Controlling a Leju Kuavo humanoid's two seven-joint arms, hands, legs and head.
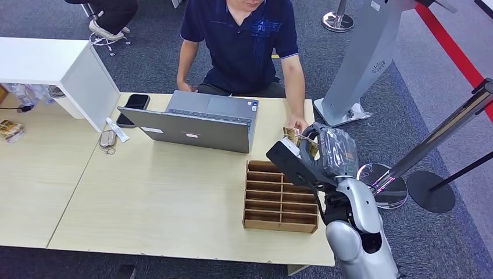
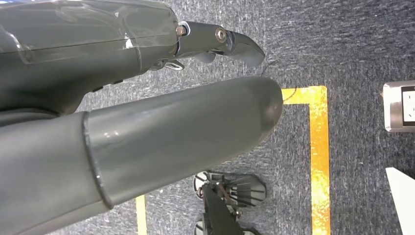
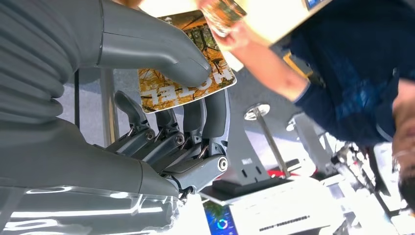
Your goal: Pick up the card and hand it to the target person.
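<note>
Pale wood makes up the desk, the widest thing here, with a person in a dark blue shirt seated at its far side behind an open grey laptop. Nearer the robot sits a brown slotted organiser at the desk's right end. Above it the right hand is raised toward the person, its thumb pressing the card, an autumn-leaf print, against the darker fingers. The person's hand reaches in just beside it and appears to hold a similar small card of its own. The left hand hangs over grey carpet, holding nothing, fingers loosely apart. Likely risk: the card is held only by a thumb press, so a release timed before the person grips it would drop it onto the organiser or floor; a late release could bend it.
</note>
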